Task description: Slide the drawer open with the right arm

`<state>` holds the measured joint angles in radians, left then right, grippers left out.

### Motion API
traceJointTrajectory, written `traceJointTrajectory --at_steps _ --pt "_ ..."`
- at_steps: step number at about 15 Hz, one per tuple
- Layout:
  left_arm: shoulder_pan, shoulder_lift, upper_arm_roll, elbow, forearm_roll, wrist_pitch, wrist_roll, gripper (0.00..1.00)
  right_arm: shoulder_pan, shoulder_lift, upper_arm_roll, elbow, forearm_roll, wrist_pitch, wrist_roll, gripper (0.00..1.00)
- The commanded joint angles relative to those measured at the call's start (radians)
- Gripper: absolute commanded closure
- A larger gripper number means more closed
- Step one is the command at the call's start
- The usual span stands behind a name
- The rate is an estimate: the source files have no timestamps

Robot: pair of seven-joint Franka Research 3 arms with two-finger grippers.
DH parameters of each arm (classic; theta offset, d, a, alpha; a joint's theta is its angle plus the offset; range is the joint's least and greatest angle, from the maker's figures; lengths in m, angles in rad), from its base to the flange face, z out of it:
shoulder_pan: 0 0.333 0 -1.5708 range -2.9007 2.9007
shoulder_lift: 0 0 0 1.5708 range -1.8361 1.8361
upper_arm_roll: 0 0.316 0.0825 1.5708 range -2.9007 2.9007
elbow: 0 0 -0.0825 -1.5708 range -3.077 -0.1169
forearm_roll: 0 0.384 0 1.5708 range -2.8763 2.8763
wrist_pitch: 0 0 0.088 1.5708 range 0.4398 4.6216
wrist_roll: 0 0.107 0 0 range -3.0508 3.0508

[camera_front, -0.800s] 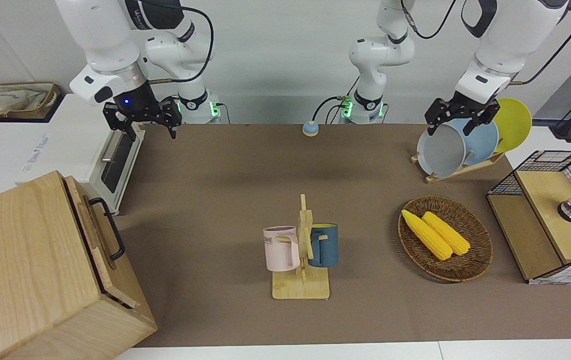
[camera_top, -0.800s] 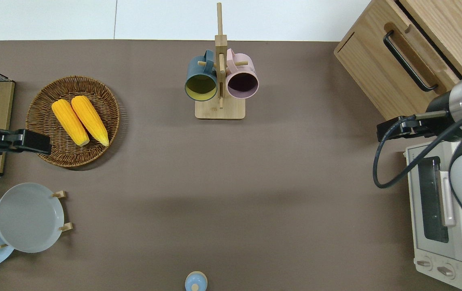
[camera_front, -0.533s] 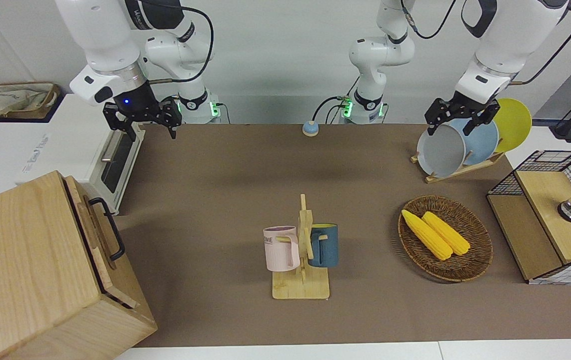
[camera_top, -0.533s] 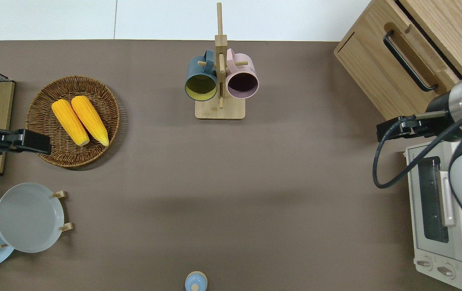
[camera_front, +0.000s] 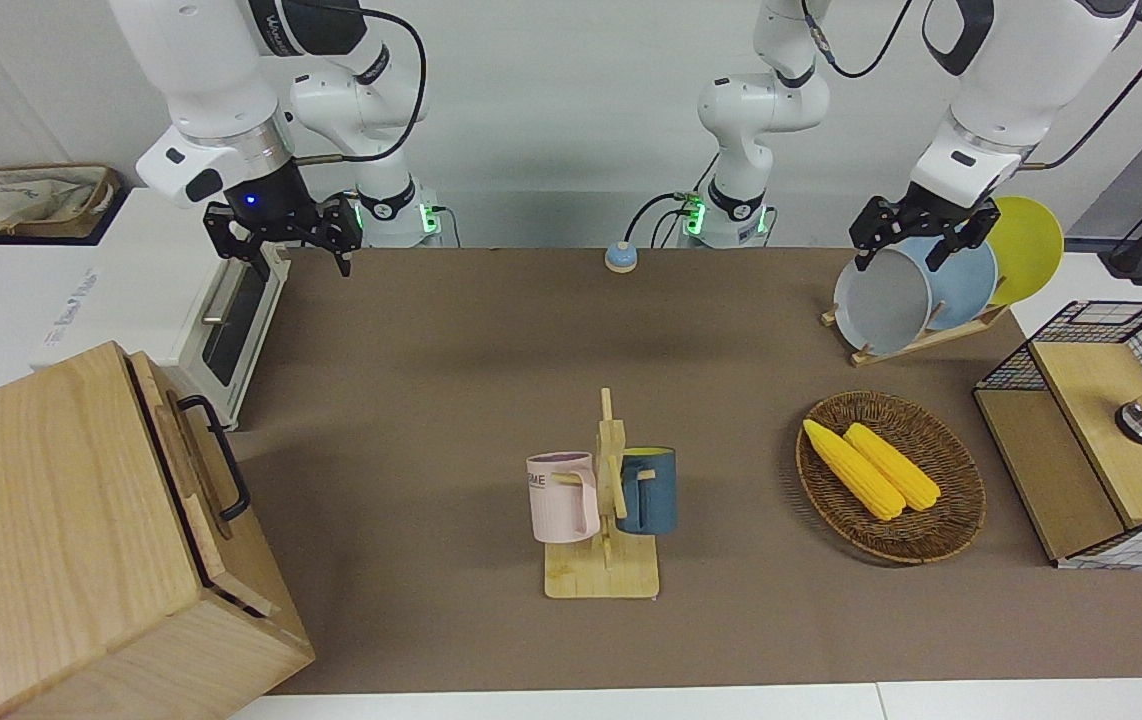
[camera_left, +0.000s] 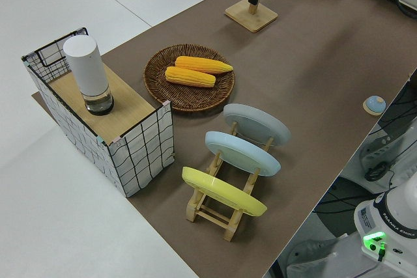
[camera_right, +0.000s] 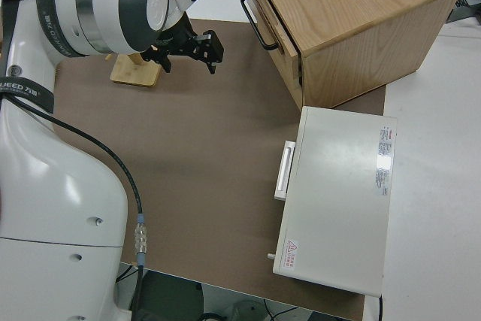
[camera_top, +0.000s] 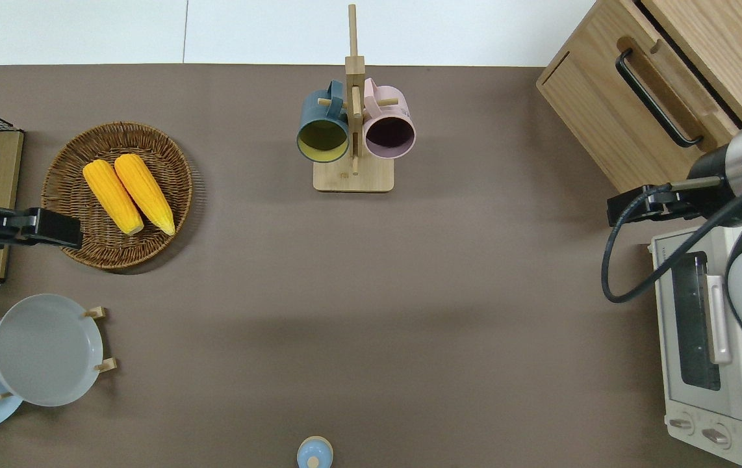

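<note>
Two corn cobs (camera_top: 127, 192) lie in wicker basket (camera_top: 72, 162); toaster oven (camera_top: 702, 364) apparently closed.

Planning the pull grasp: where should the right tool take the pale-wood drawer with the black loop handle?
Grip the black metal loop handle of the wide pale-wood drawer, at mid-bar. It stands clear of the drawer front, leaving a gap, so one finger could probably slip into it. Come from in front of the big pale wooden box, over the brown table mat. The right tool is open, well short of it.

Robotics lab, probably, staged as a kitchen: two white arms bolted at a brown-matted table (camera_front: 451, 330), plain white walls, loose cabling. Props: toaster oven (camera_top: 702, 338), mug rack (camera_front: 603, 520), plate rack (camera_left: 225, 187), basket of corn (camera_front: 891, 475) (looks plastic).
</note>
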<state>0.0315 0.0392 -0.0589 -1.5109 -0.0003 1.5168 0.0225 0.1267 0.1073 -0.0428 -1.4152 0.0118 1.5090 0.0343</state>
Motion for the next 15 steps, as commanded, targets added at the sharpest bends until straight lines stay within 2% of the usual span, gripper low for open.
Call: traceJointTrajectory --at_steps 1,5,10,13,15 --pt "0.005 0.011 -0.007 0.026 0.017 -0.020 0.010 0.01 -0.002 0.002 0.008 0.012 -0.016 -0.010 -0.007 0.009" --pt "0.005 0.011 -0.007 0.026 0.017 -0.020 0.010 0.01 0.004 0.003 0.008 0.016 -0.038 -0.007 -0.007 0.013" --pt "0.005 0.011 -0.007 0.024 0.017 -0.020 0.010 0.01 0.040 0.018 0.015 0.018 -0.185 0.008 0.053 0.013" --pt "0.005 0.011 -0.007 0.024 0.017 -0.020 0.010 0.01 0.157 0.020 0.015 0.016 -0.376 0.008 0.150 0.013" --pt "0.005 0.011 -0.007 0.026 0.017 -0.020 0.010 0.01 0.215 0.041 0.015 0.013 -0.464 0.002 0.197 0.013"
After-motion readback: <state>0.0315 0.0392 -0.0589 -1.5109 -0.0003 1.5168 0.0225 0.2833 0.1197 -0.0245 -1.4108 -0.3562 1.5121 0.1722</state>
